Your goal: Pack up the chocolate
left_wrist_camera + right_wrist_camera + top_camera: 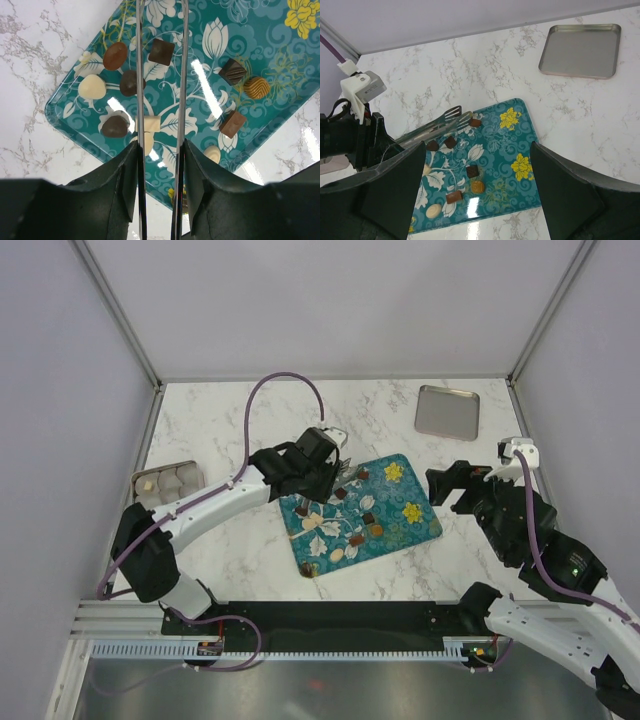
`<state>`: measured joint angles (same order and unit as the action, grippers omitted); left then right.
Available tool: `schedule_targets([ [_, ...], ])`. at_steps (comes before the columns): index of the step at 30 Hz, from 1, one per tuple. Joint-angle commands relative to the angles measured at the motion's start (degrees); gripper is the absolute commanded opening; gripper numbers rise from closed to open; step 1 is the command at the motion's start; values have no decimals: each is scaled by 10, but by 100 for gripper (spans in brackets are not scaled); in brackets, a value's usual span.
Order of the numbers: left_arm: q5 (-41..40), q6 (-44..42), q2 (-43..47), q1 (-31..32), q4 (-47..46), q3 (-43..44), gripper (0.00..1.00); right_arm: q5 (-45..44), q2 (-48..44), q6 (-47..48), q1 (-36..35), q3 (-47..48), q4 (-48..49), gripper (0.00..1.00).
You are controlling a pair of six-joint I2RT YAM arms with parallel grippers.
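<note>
- Overhead we see the left gripper point(325, 472) over the far-left corner of a teal, flower-printed rectangular tray point(420, 525) in the middle of the white marble bench point(230, 420).
- The left gripper is clenched on a pair of thin metal tongs point(345, 472). Its wrist camera shows the two tong arms point(181, 75) running straight out between the black fingers point(125, 175), their tips cut off by the top of the frame.
- The right wrist and overhead cameras show those tips point(451, 116): slotted, paddle-shaped, over the tray's far edge beside a brown square piece.
- The chocolate point(161, 52), small dark brown, caramel and cream bite-sized pieces, lies scattered loose on the tray. The left wrist view shows shapes the overhead one blurs: squares, ovals, a striped orange round point(256, 87).
- A cream square point(151, 123) appears between the tong arms; we cannot tell any contact.
- The right gripper point(440, 490) hovers off the tray's right side, spread wide, grasping nothing; its own camera confirms bare fingers point(405, 175).
- A flat silver metal pan point(447, 412) sits at the far right.
- A grey compartmented box point(165, 480) at the left edge appears clearly only overhead.
</note>
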<state>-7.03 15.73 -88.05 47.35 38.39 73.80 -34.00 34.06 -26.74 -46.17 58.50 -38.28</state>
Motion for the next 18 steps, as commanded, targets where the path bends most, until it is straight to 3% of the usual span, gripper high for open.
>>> schedule_targets([
  [1, -18, -26, -8, 13, -32, 26, 46, -21, -6, 11, -1, -5, 6, 93],
  [18, -33, -25, -61, 35, -49, 23, 48, -23, -22, 7, -1, -14, 4, 93],
])
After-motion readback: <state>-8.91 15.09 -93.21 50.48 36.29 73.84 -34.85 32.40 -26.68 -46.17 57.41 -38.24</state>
